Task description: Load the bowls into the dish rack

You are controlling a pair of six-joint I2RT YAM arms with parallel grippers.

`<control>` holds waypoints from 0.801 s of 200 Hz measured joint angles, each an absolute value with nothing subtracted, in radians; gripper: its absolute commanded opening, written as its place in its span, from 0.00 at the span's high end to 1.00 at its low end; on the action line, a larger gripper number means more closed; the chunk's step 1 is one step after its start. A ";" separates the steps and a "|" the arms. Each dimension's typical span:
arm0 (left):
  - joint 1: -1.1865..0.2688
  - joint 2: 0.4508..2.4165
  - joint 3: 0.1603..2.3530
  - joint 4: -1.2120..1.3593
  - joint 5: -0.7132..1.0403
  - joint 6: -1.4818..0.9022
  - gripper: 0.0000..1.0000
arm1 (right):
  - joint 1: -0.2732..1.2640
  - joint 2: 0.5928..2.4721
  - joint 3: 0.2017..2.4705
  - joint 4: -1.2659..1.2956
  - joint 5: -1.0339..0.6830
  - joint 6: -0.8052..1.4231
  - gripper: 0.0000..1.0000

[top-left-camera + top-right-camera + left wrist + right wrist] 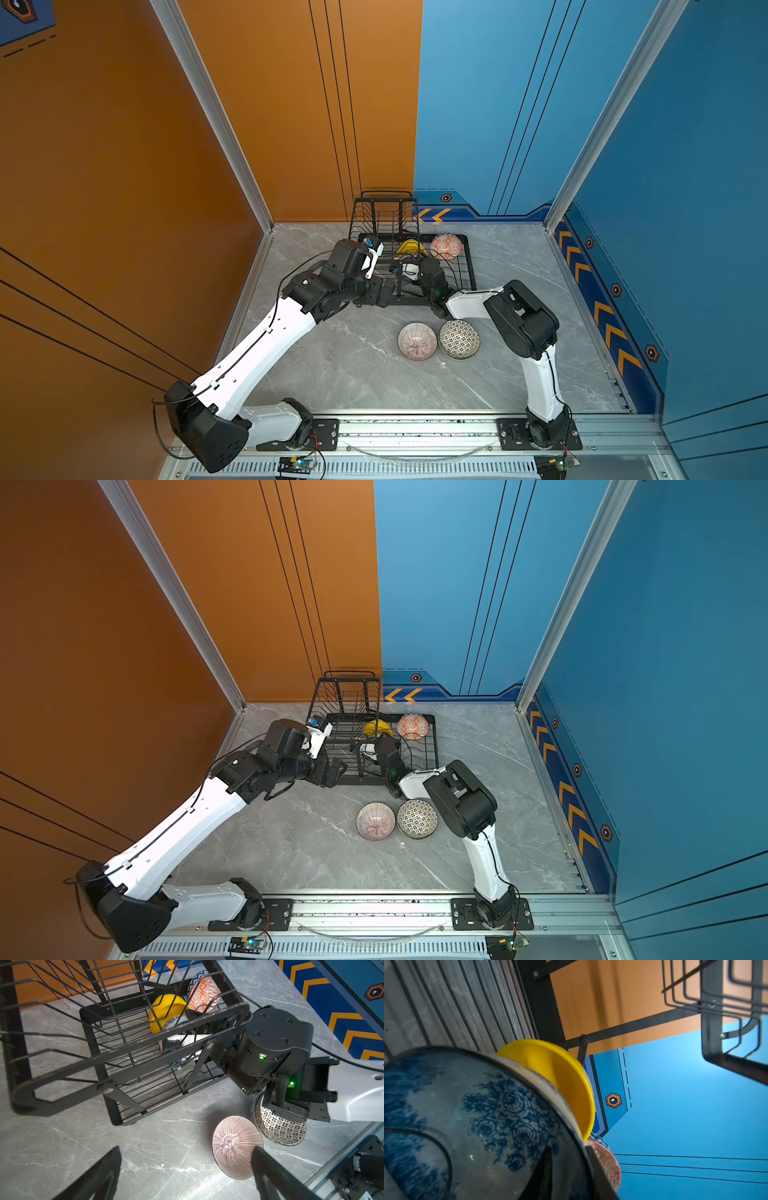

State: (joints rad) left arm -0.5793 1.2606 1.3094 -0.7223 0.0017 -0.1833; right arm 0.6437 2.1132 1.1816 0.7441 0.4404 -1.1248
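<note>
The blue-and-white floral ceramic bowl (500, 1109), likely stiff, slick and chippable, sits in the black wire dish rack (539, 1001) with its rim between the right jaws, clamped or slack I cannot tell, the rim being the sensible hold, while the left jaws gape empty.

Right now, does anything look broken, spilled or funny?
Nothing looks spilled or broken. The plain yellow round bowl and the orange-white patterned bowl stand on edge in the black wire dish rack, as bowls should. The pink lined bowl and black-white geometric bowl sit upright, side by side, on the grey marbled table.
</note>
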 measured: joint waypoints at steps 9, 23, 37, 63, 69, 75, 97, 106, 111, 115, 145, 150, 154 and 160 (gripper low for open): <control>-0.577 1.261 1.309 -0.722 0.002 -0.183 0.02 | 0.640 2.111 1.183 0.732 0.440 -1.120 0.63; -0.574 1.261 1.309 -0.722 0.002 -0.183 0.02 | 0.637 2.096 1.183 0.709 0.440 -1.110 0.55; -0.573 1.261 1.309 -0.722 0.002 -0.183 0.02 | 0.634 2.076 1.183 0.693 0.436 -1.098 0.38; -0.571 1.261 1.309 -0.722 0.002 -0.183 0.02 | 0.632 2.014 1.178 0.637 0.416 -1.094 0.04; -0.570 1.261 1.309 -0.722 0.002 -0.183 0.02 | 0.631 2.003 1.173 0.625 0.412 -1.091 0.02; -0.569 1.261 1.309 -0.722 0.002 -0.183 0.02 | 0.630 1.991 1.166 0.613 0.403 -1.084 0.02; -0.569 1.261 1.309 -0.722 0.002 -0.183 0.02 | 0.620 1.934 1.140 0.580 0.384 -1.055 0.00; -0.569 1.261 1.309 -0.722 0.002 -0.183 0.02 | 0.615 1.912 1.131 0.569 0.380 -1.048 0.00; -0.569 1.261 1.309 -0.722 0.002 -0.183 0.02 | 0.613 1.898 1.126 0.562 0.377 -1.045 0.00; -0.569 1.261 1.309 -0.722 0.002 -0.183 0.02 | 0.611 1.890 1.124 0.559 0.377 -1.044 0.00; -0.567 1.261 1.309 -0.722 0.002 -0.181 0.02 | 0.603 1.831 1.083 0.498 0.377 -1.041 0.00; -0.567 1.261 1.309 -0.722 0.002 -0.180 0.02 | 0.601 1.821 1.074 0.488 0.377 -1.042 0.00; -0.566 1.261 1.309 -0.722 0.002 -0.179 0.02 | 0.601 1.815 1.067 0.483 0.377 -1.042 0.00; -0.565 1.261 1.309 -0.722 0.002 -0.179 0.02 | 0.600 1.800 1.055 0.469 0.377 -1.042 0.00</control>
